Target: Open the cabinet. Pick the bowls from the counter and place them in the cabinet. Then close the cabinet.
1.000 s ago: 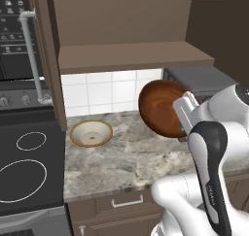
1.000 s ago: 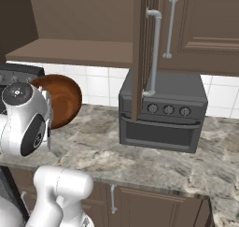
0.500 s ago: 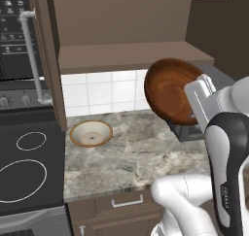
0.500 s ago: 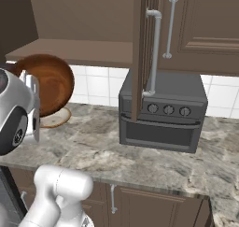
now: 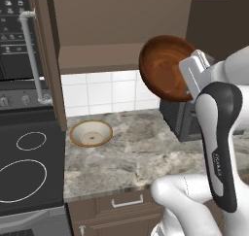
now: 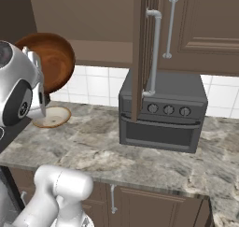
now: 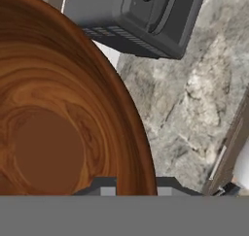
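Open cabinet [image 5: 121, 31]; glossy reddish-brown bowl [image 5: 163, 67]

Reddish-brown wood-grain bowl [image 5: 165, 67]; tan-rimmed cream bowl [image 5: 91, 133]; grey-beige marbled counter [image 5: 141, 152].

counter [image 5: 146, 152]: grey-beige marbled stone slab, thick front edge, running below the hand and off to both its sides
cream bowl [image 5: 91, 133]: tan rim, cream-white inside, upright on the counter, low and well to the hand's left, near the tiled wall
toaster oven [image 6: 162, 114]: black, standing on the counter at the back, below and to the hand's right, well apart from the cream bowl
cabinet shelf [image 5: 97, 58]: brown board, bare, level with the hand, just to its left
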